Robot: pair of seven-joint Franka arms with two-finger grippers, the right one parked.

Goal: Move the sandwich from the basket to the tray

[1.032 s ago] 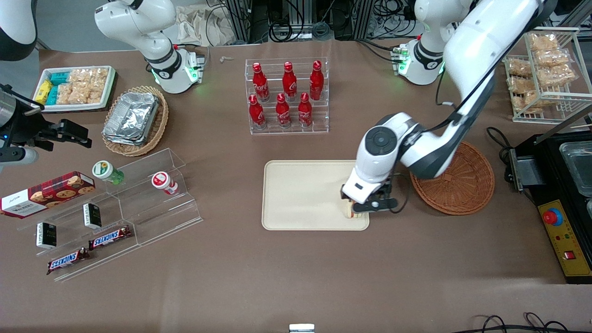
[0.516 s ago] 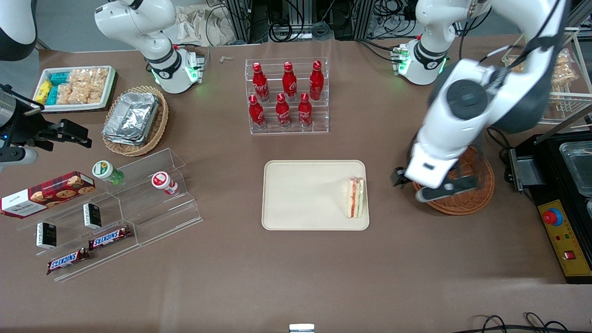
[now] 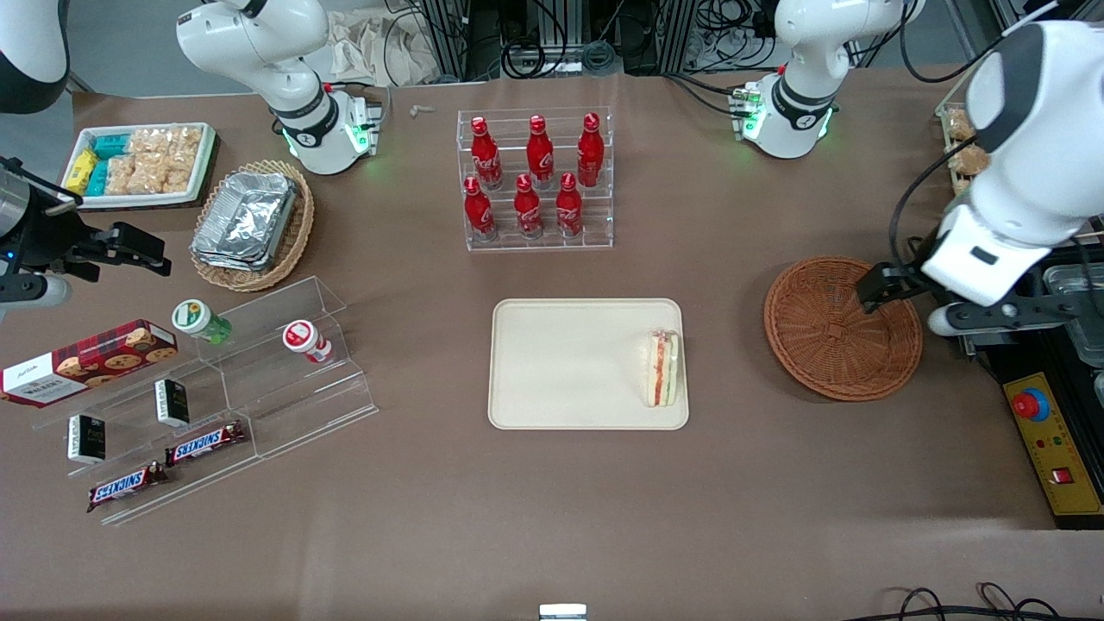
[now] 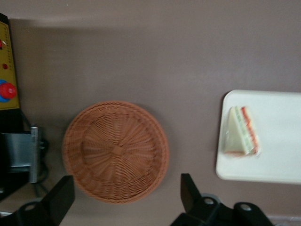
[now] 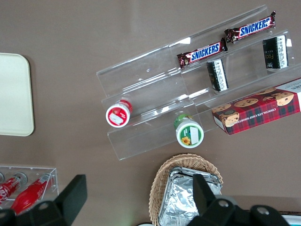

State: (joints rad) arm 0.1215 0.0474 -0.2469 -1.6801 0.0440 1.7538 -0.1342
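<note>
The sandwich (image 3: 663, 368) lies on the cream tray (image 3: 561, 371), at the tray's end nearest the basket; it also shows in the left wrist view (image 4: 241, 132) on the tray (image 4: 277, 160). The round reddish-brown basket (image 3: 828, 332) holds nothing, as the left wrist view (image 4: 116, 150) also shows. My left gripper (image 3: 940, 302) is open and holds nothing; it hangs high above the table at the basket's edge toward the working arm's end. In the left wrist view its fingers (image 4: 190, 193) stand wide apart.
A rack of red cola bottles (image 3: 535, 181) stands farther from the front camera than the tray. A black machine with a yellow panel and red button (image 3: 1048, 431) sits at the working arm's end. Clear steps with snacks (image 3: 207, 397) lie toward the parked arm's end.
My left gripper let go of the sandwich on the tray, rose, and swung away over the basket toward the working arm's end. The sandwich stays on the tray.
</note>
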